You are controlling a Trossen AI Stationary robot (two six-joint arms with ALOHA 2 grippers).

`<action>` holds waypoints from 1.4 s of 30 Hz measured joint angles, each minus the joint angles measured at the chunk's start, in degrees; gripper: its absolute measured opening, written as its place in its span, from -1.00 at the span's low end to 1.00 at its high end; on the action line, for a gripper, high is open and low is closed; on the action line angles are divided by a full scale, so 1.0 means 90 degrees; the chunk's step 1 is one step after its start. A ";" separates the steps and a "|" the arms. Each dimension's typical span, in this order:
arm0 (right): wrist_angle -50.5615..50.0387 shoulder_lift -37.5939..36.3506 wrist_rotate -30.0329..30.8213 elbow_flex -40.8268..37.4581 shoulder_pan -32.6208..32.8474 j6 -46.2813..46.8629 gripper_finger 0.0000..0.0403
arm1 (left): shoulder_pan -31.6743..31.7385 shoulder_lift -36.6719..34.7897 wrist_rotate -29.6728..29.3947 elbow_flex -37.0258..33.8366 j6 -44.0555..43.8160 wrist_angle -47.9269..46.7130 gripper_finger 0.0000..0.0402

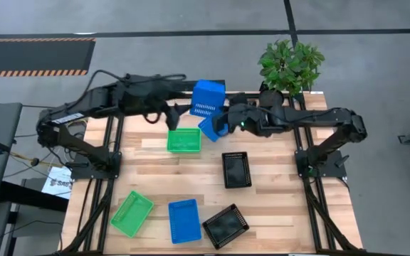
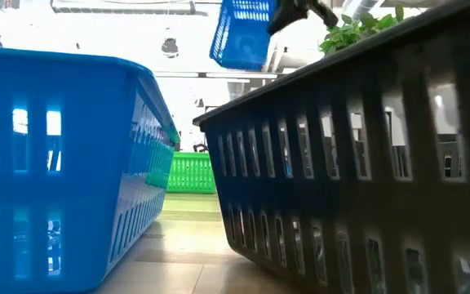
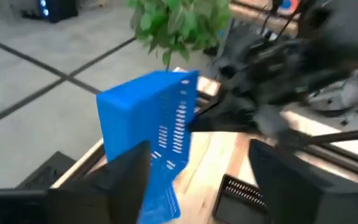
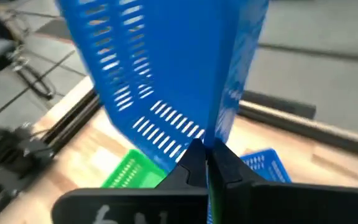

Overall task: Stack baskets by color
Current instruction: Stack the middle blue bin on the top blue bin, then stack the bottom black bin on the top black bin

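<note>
A slotted blue plastic basket (image 1: 208,98) hangs tipped on edge above the far side of the pale wood-plank worktop (image 1: 276,206), its thin wall pinched tight in the right tool (image 4: 205,163). The left tool (image 3: 197,180) sits just beside it, fingers spread, holding nothing. Below lie a second blue basket (image 1: 214,126) and a green basket (image 1: 184,140). Grey floor surrounds; both dark arms reach inward toward the centre.

Bright blue baskets (image 1: 208,98), green baskets (image 1: 184,141), black baskets (image 1: 236,169), light wooden table (image 1: 276,206).
</note>
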 joint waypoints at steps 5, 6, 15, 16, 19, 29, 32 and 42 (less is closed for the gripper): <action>0.0042 0.0000 -0.0719 -0.0657 -0.0684 0.0876 -1.00 | -0.0016 -0.0383 -0.0039 0.0060 0.0028 -0.0032 0.56; 0.0122 0.0000 -0.0904 -0.0868 -0.0799 0.1061 -1.00 | -0.0016 -0.0474 -0.0054 0.0060 0.0028 -0.0042 0.57; 0.1687 0.0000 -0.1836 -0.2920 -0.1080 0.3183 -1.00 | -0.0003 -0.0999 -0.0575 0.0062 0.0053 -0.0200 0.59; 0.1936 0.0000 -0.1918 -0.3075 -0.1082 0.3320 -1.00 | -0.0001 -0.1023 -0.0679 0.0062 0.0053 -0.0255 0.59; 0.2473 0.0000 -0.2098 -0.3405 -0.1078 0.3788 -1.00 | 0.0004 -0.1073 -0.0918 0.0062 0.0026 -0.0331 0.59; 0.2253 0.0000 -0.2243 -0.3449 -0.1025 0.4629 -0.85 | 0.0004 -0.1095 -0.1003 0.0062 -0.0195 -0.0333 0.59; 0.2241 0.0000 -0.2469 -0.3451 -0.1083 0.4901 -0.71 | 0.0038 -0.1095 -0.1020 0.0062 -0.0207 -0.0320 0.59; 0.2272 -0.0004 -0.2810 -0.3449 -0.1087 0.5030 -0.15 | 0.0263 -0.1095 -0.1007 0.0062 -0.0309 -0.0328 0.59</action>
